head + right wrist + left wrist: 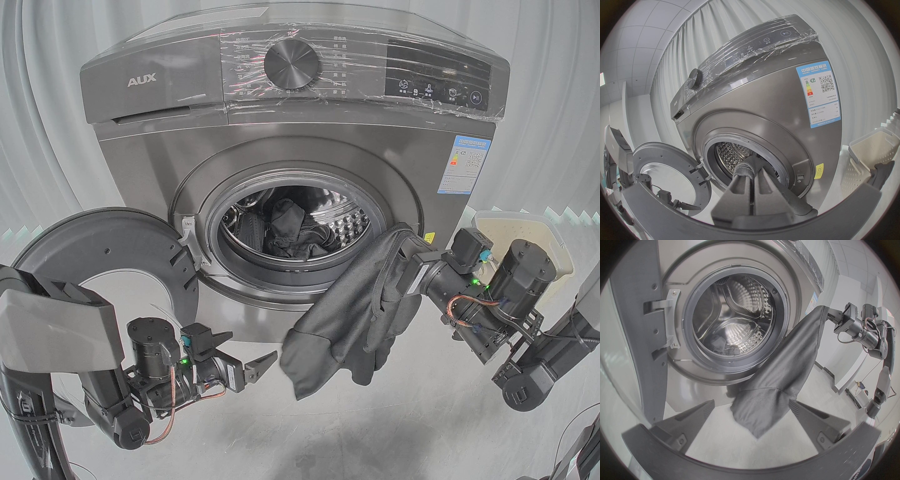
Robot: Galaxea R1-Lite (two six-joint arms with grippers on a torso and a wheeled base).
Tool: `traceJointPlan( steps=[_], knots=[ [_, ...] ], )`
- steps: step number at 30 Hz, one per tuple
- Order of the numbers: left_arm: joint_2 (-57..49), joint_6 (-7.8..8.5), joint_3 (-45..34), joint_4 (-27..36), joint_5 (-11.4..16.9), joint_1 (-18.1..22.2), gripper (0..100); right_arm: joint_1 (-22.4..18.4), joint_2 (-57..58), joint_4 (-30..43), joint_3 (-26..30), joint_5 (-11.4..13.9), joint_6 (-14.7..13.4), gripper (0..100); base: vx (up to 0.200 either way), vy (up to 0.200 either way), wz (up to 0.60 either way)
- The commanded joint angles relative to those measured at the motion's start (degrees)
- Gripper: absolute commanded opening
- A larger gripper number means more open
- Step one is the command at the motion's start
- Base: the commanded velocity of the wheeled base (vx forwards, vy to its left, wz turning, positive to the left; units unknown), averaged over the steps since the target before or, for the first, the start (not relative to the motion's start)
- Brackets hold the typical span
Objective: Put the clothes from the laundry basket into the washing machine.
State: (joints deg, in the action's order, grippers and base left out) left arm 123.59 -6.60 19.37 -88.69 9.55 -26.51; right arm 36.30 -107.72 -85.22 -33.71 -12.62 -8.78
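The washing machine (294, 119) stands with its round door (106, 244) swung out to the left. Dark clothes (290, 228) lie inside the drum (737, 321). My right gripper (409, 249) is shut on a dark grey garment (350, 319), which hangs in front of the lower right rim of the opening. From the right wrist, the fingers (737, 193) pinch a fold of the garment (747, 164). My left gripper (250, 357) is open low on the left beneath the door, its fingers (690, 418) apart with nothing between them. The hanging garment (778, 374) is beyond them.
The cream laundry basket (531, 228) stands to the right of the machine, behind my right arm; its perforated wall (868, 153) is close to the right wrist. The open door takes up room on the left. Pale floor (375, 425) spreads in front of the machine.
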Motion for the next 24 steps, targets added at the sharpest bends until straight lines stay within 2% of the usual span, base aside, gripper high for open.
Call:
traceJointPlan(
  steps=[1, 4, 6, 12, 17, 19, 24],
  knots=[
    [1.13, 0.09, 2.07, 0.00, -0.05, -1.26, 100, 0.43, -0.92, -0.03, -0.48, -0.30, -0.36, 0, 0.000, 0.000, 0.00],
    [0.95, 1.59, 2.69, 0.00, 0.03, -2.49, 100, 0.96, -1.18, -0.03, -0.75, -0.57, -0.36, 0, 0.000, 0.000, 0.00],
    [0.95, 2.46, 3.22, 0.00, 0.30, -3.63, 100, 1.40, -1.44, 0.06, -1.45, -2.15, -0.36, 0, 0.000, 0.000, 0.00],
    [0.86, 2.82, 5.59, -0.08, 0.56, -5.39, 100, 3.16, -2.85, 0.23, -3.73, -4.26, -0.36, 0, 0.000, 0.000, 0.00],
    [0.78, 2.90, 7.26, 0.00, 0.56, -5.48, 100, 3.42, -6.28, 1.20, -7.95, -5.31, -0.36, 0, 0.000, 0.000, 0.00],
    [0.78, 3.08, 7.35, -0.08, 0.56, -5.65, 100, 3.77, -8.65, 1.38, -11.56, -6.28, -0.36, 0, 0.000, 0.000, 0.00],
    [0.86, 3.17, 7.61, -0.08, 0.47, -6.00, 100, 3.95, -11.82, 2.96, -15.42, -6.81, -0.36, 0, 0.000, 0.000, 0.00]
  ],
)
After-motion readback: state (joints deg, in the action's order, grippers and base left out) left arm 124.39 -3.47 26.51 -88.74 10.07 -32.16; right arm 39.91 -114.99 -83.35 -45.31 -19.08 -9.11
